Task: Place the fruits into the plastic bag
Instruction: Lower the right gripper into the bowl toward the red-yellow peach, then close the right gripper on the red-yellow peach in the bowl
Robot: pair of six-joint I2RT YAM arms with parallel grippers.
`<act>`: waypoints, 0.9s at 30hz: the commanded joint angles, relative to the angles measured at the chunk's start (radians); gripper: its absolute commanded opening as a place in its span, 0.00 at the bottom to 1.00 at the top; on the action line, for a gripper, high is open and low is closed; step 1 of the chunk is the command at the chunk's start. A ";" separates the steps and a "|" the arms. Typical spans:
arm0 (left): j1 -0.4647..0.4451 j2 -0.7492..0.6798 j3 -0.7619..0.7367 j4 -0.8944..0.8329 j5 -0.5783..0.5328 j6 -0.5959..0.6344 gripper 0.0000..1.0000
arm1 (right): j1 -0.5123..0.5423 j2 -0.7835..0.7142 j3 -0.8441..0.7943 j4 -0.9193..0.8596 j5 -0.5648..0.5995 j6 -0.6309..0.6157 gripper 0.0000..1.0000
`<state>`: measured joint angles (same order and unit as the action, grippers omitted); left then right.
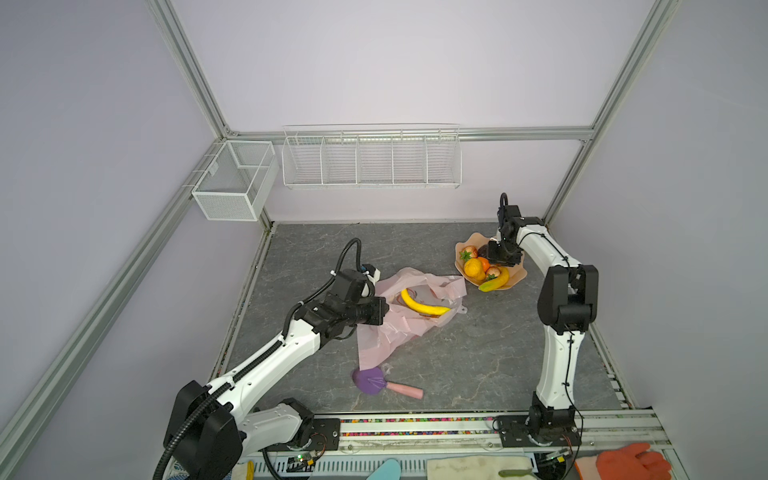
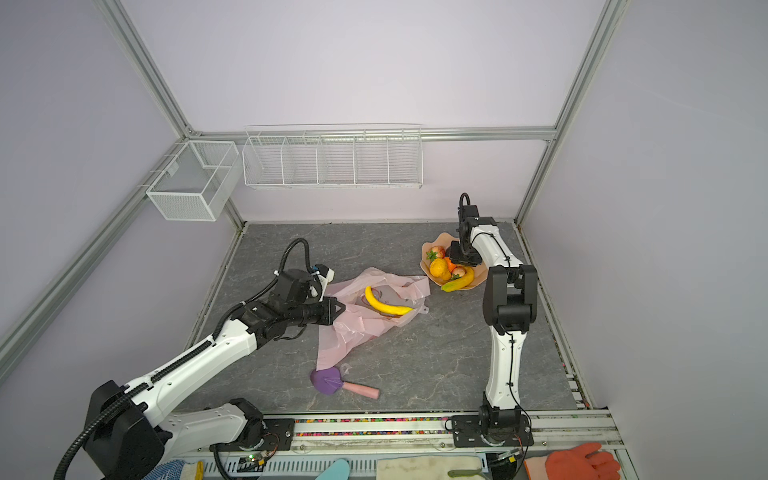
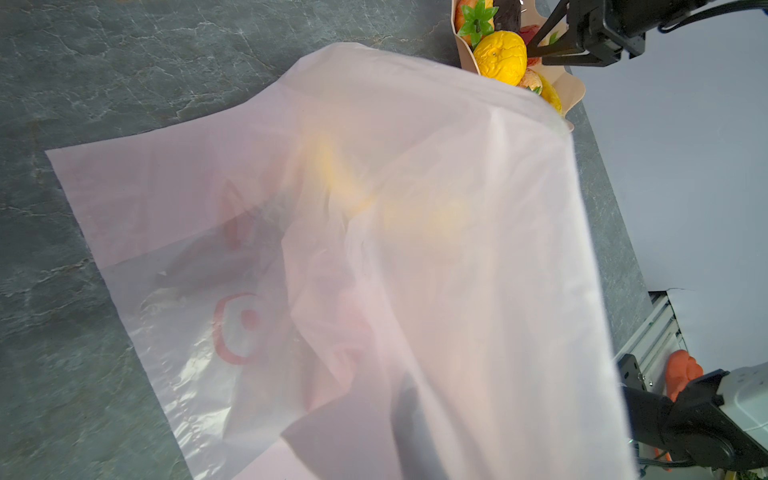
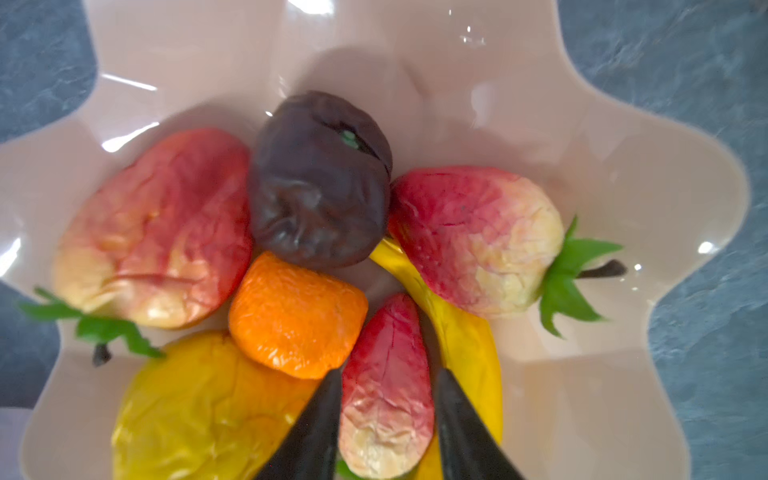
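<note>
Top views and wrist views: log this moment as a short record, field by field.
plastic bag: mouth lifted by shut left fingers, one banana inside
right fingers: either side of a strawberry in the bowl, grip unclear
remaining in bowl: second banana, orange, dark ball, strawberries
off task: purple tool lying by bag

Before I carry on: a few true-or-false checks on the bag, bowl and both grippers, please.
1. One banana lies at the plastic bag, outside the bowl. True.
2. The bowl is empty. False: several fruits lie in it.
3. The right gripper hangs clear of the bowl. False: its fingers flank a strawberry in it.
4. The left gripper is shut on the bag's edge. True.
5. The purple tool lies in the bowl. False: it lies on the table.
</note>
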<state>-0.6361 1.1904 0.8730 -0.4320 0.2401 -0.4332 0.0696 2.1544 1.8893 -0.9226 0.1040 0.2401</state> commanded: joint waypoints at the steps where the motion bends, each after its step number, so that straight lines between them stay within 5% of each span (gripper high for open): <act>1: -0.007 -0.011 0.031 -0.005 -0.003 0.016 0.00 | -0.001 -0.062 0.013 -0.028 -0.006 -0.004 0.52; 8: -0.007 -0.013 0.030 -0.006 -0.005 0.016 0.00 | -0.007 -0.095 -0.048 -0.087 -0.006 0.013 0.71; 27: -0.007 -0.012 0.025 -0.007 -0.006 0.019 0.00 | -0.016 -0.096 -0.108 -0.051 -0.012 0.009 0.69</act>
<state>-0.6365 1.1896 0.8730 -0.4320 0.2398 -0.4328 0.0601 2.0651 1.7596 -0.9836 0.0887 0.2642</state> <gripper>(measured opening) 0.047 0.689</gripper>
